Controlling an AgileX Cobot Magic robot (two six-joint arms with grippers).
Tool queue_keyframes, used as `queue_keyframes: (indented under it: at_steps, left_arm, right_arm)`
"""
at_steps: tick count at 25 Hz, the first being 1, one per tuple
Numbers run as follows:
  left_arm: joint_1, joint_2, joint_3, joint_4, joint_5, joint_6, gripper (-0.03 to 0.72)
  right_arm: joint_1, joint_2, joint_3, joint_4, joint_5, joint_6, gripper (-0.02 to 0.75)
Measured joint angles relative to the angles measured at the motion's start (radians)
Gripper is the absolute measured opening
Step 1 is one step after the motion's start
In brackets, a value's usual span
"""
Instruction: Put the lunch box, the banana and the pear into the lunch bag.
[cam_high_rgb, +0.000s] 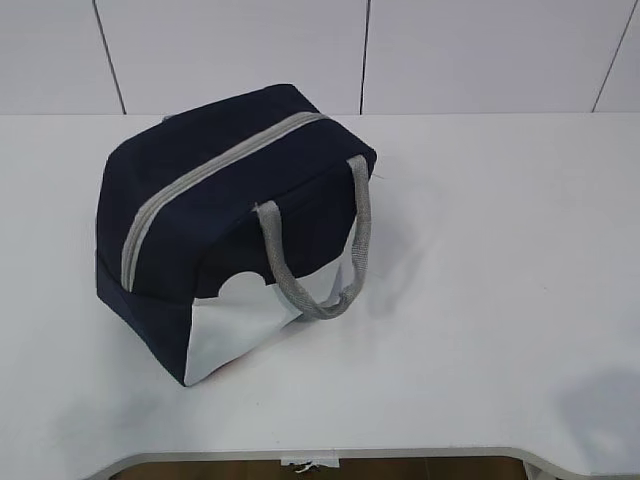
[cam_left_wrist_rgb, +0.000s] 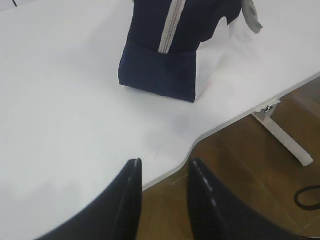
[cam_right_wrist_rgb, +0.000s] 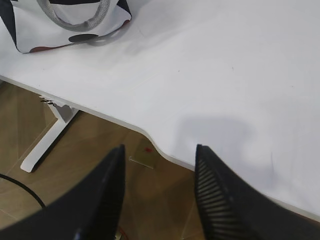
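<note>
The navy lunch bag (cam_high_rgb: 215, 215) stands on the white table (cam_high_rgb: 480, 250), left of centre, its grey zipper (cam_high_rgb: 200, 180) shut along the top and a grey handle (cam_high_rgb: 320, 260) drooping over the white lower panel. It also shows at the top of the left wrist view, lunch bag (cam_left_wrist_rgb: 165, 65), and its white panel and handle in the right wrist view, lunch bag (cam_right_wrist_rgb: 65, 22). My left gripper (cam_left_wrist_rgb: 164, 167) hangs open over the table's front edge with nothing between its fingers. My right gripper (cam_right_wrist_rgb: 160, 152) is open and empty near the front edge too. The lunch box, banana and pear are out of view.
The table's curved front edge (cam_left_wrist_rgb: 200, 140) runs under both grippers, with wooden floor (cam_right_wrist_rgb: 75, 165) and a white table leg (cam_left_wrist_rgb: 282, 137) below. A black cable (cam_left_wrist_rgb: 307, 195) lies on the floor. A panelled white wall (cam_high_rgb: 360, 50) stands behind the table.
</note>
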Motion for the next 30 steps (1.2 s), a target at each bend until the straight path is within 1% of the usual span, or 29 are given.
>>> queue_keyframes:
  at_steps: [4,6,8,12,14,17,30]
  left_arm:
    - [0.006,0.0,0.0,0.002,-0.002,-0.002,0.24]
    - [0.036,0.0,0.0,0.002,-0.002,-0.002,0.24]
    - [0.098,0.0,0.0,0.002,-0.002,-0.002,0.24]
    - [0.248,0.0,0.0,0.002,-0.002,-0.002,0.24]
    - [0.292,0.0,0.0,0.002,-0.002,-0.004,0.24]
    - [0.306,0.0,0.0,0.002,-0.002,-0.004,0.24]
    - [0.307,0.0,0.0,0.002,-0.002,-0.004,0.24]
  right_arm:
    - [-0.002,0.0,0.001,0.0,-0.004,0.002,0.361]
    - [-0.025,0.0,0.001,0.0,-0.004,0.002,0.361]
    - [-0.075,0.0,0.001,0.0,-0.004,0.002,0.361]
    - [-0.215,0.0,0.001,0.0,-0.009,0.002,0.361]
    - [-0.243,0.0,0.001,0.0,-0.008,0.002,0.361]
    - [-0.252,0.0,0.001,0.0,-0.008,0.002,0.361]
    - [-0.252,0.0,0.001,0.0,-0.008,0.004,0.361]
